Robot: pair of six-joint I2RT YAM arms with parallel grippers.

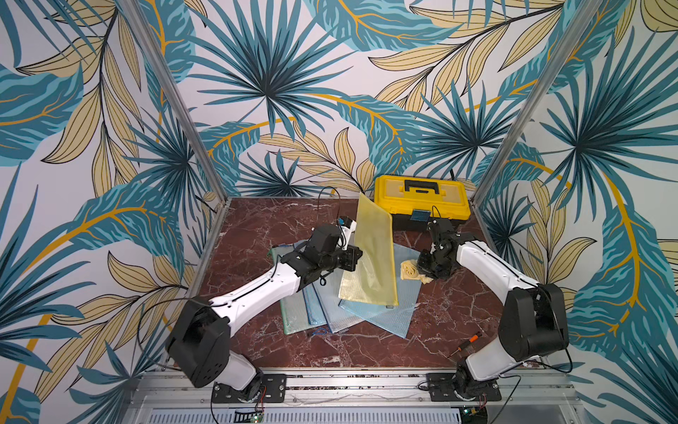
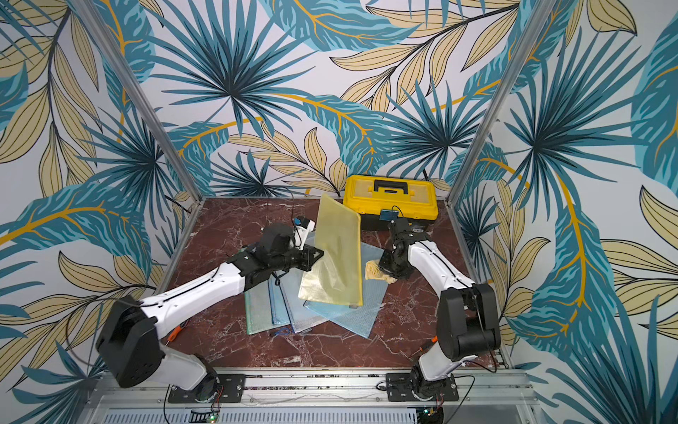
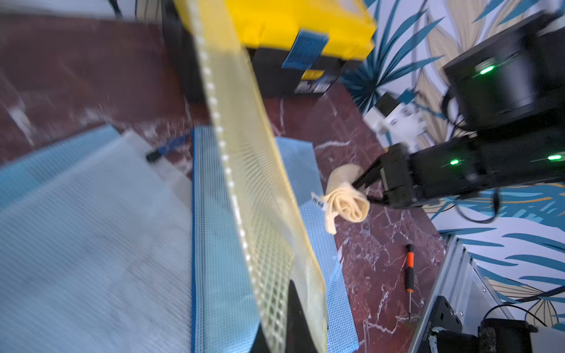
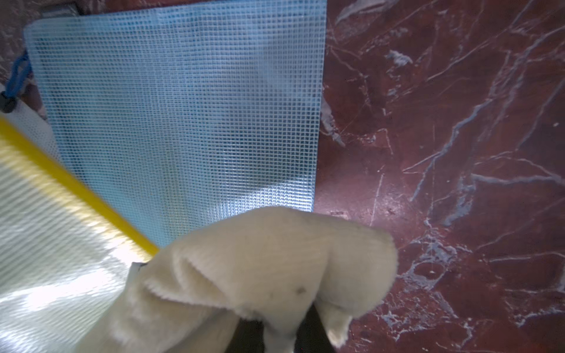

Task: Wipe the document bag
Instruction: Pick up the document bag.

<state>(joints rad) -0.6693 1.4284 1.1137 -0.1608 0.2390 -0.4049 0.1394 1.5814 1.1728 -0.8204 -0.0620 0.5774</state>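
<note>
Overhead, in both top views, the yellow bag [image 1: 370, 264] [image 2: 335, 257] sits mid-counter [image 1: 293, 348], its near end held up above a fan of flat bags [image 1: 381, 315] and its far end lifted toward the toolbox [image 1: 422, 196]. The left hand [image 1: 353, 257] [image 2: 316, 255] is pinched tight on the bag's left edge. The right hand [image 1: 422, 270] [image 2: 383, 268], just right of the bag, is closed on a cream cloth [image 1: 409, 271] [image 2: 374, 271]. A screwdriver [image 1: 467, 343] lies near the right arm's base.

From the left wrist, blurred, the yellow bag [image 3: 244, 183] rises edge-on out of the grip. The cloth [image 3: 345, 198] hangs bunched from the right hand [image 3: 367, 186], near the bag but apart from it.

From the right wrist, the cloth [image 4: 260, 269] fills the foreground, with the yellow bag [image 4: 46, 244] beside it and 1 blue bag [image 4: 183, 107] flat on the counter.
</note>
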